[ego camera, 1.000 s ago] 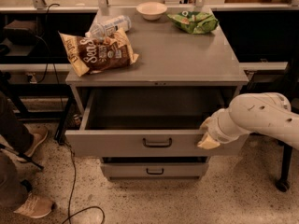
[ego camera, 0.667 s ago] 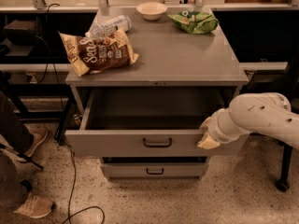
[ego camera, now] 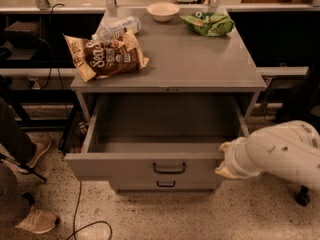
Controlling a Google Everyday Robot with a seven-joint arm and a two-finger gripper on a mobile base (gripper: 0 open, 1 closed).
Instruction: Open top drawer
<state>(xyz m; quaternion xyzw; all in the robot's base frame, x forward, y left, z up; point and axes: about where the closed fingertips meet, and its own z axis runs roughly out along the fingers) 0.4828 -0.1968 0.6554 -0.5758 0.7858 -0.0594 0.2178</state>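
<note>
The top drawer [ego camera: 125, 168] of the grey metal cabinet stands pulled far out, and its inside looks empty. A small black bar handle [ego camera: 169, 168] sits centred on its front. My gripper [ego camera: 223, 160] is at the right end of the drawer front, at the end of my white arm [ego camera: 280, 151] that reaches in from the right. The fingers are closed on the edge of the drawer front. A lower drawer [ego camera: 162, 186] with a like handle shows just under the open one.
On the cabinet top [ego camera: 200, 64] lie a brown snack bag [ego camera: 107, 56], a plastic bottle [ego camera: 116, 28], a white bowl [ego camera: 163, 11] and a green bag [ego camera: 207, 23]. A person's legs and shoes [ego camera: 35, 219] are at the left. A cable [ego camera: 75, 209] runs over the floor.
</note>
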